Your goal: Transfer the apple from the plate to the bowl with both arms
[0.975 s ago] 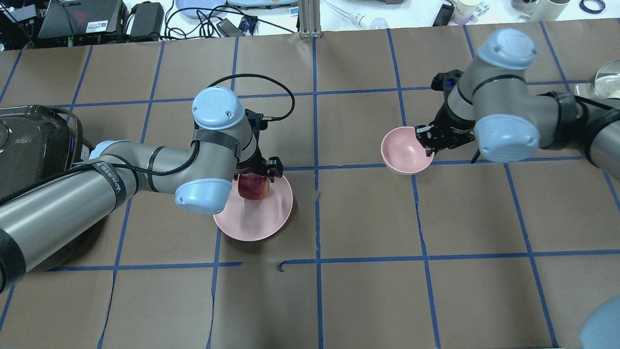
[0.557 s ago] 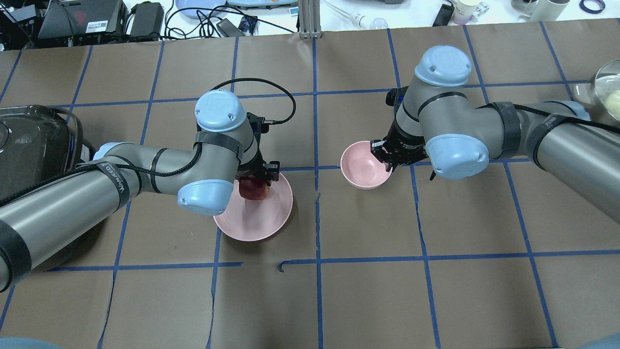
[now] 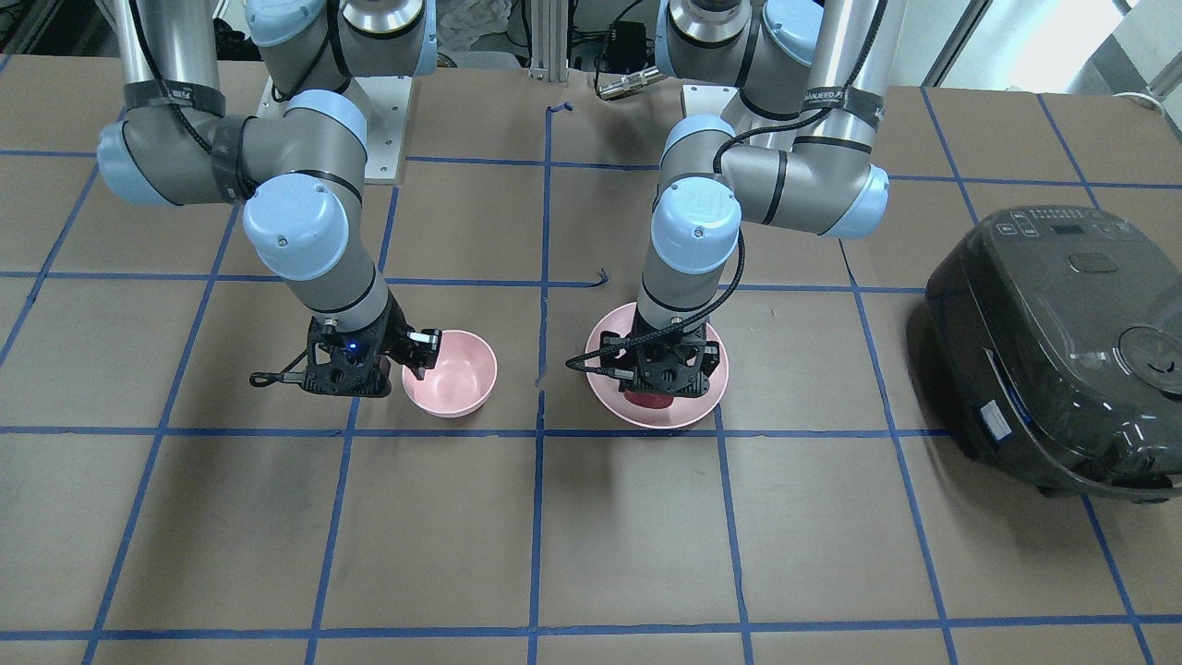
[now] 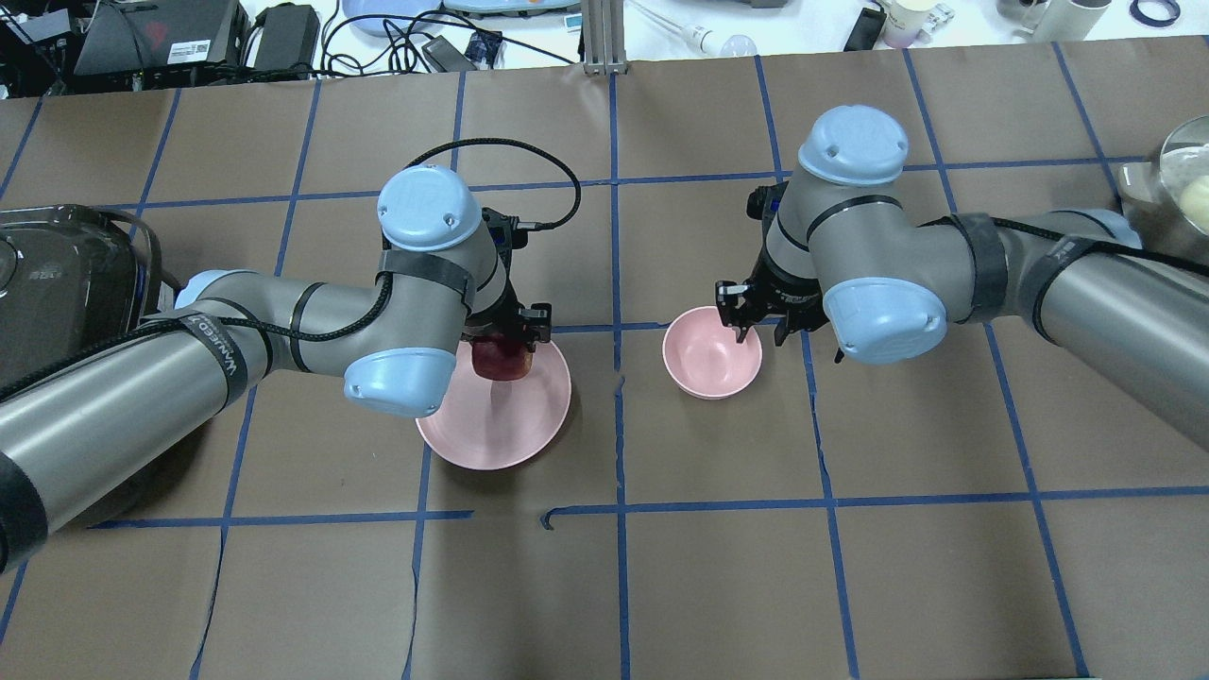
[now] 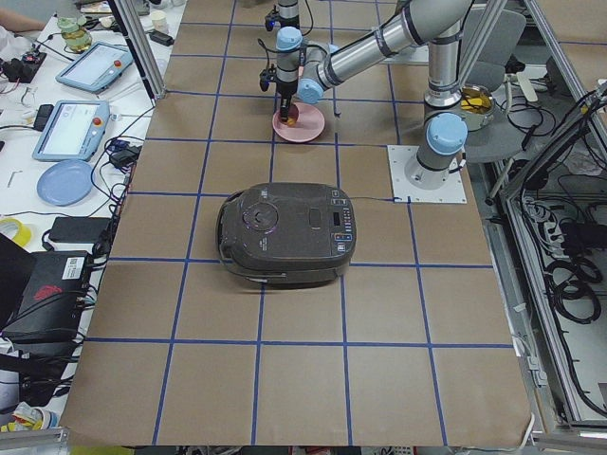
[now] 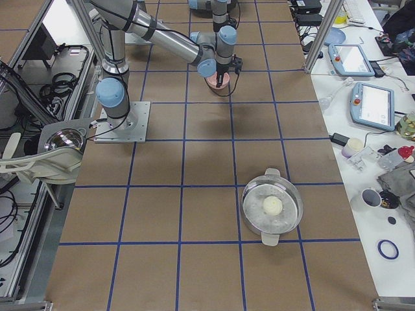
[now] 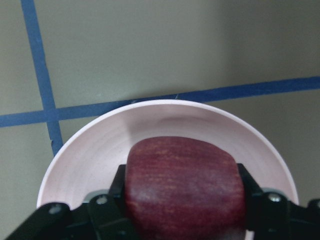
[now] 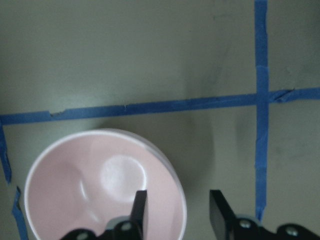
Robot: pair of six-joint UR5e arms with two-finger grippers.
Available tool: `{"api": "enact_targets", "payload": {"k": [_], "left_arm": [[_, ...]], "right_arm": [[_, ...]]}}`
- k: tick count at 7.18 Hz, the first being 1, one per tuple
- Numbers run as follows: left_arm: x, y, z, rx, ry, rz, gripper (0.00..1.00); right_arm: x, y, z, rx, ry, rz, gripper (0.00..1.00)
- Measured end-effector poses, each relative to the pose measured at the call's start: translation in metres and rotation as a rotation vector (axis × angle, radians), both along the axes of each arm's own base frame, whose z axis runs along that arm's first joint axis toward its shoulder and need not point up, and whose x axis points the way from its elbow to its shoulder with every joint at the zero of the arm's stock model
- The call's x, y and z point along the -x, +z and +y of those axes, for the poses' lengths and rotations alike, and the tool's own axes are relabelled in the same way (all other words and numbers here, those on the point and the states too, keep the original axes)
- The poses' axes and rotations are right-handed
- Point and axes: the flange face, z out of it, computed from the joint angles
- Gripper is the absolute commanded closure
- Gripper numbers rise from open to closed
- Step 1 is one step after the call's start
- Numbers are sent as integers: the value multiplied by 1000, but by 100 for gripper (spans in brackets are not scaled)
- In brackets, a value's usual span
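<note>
The dark red apple [image 7: 185, 185] is clamped between the fingers of my left gripper [image 4: 501, 348], just over the far part of the pale pink plate [image 4: 501, 425]. The apple also shows in the front view [image 3: 649, 399] under the gripper [image 3: 660, 386], above the plate [image 3: 709, 388]. The small pink bowl [image 4: 708, 364] stands empty on the table to the right of the plate. My right gripper [image 8: 177, 210] is open and straddles the bowl's [image 8: 75, 200] right rim, one finger inside and one outside. It also shows in the overhead view [image 4: 757, 331].
A dark rice cooker [image 4: 57, 283] stands at the far left by the left arm. A lidded glass pot [image 6: 272, 207] with a pale knob on its lid sits at the far right. Blue tape lines grid the brown table. Cables and devices line the far edge.
My right arm has brought the bowl leftward, close to the plate, and it now rests on the table with the fingers spread around the rim. My left gripper has closed on the apple.
</note>
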Motion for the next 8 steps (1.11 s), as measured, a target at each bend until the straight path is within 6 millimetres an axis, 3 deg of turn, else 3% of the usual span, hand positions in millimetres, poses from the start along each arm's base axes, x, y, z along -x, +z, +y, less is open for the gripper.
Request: {"api": "enact_targets", "payload": {"k": [2,3,5,6,8], "left_arm": [[17,24,-11,32,56,54,100],[31,37,-19,37,104,99,100],[72,52,-25,21,242,203,100],[99,53,-21,6,292,238,100],[154,55,-12,-28,391,283,100]], "right_arm": [[19,69,-34,65,-23,58,0],[31,119,-47,76,-40,90,0],[42,216,-52,126,-61,106,0],[43,242,-48,144,-64,105,0],[43,260,-36,141,-74,110,0]]}}
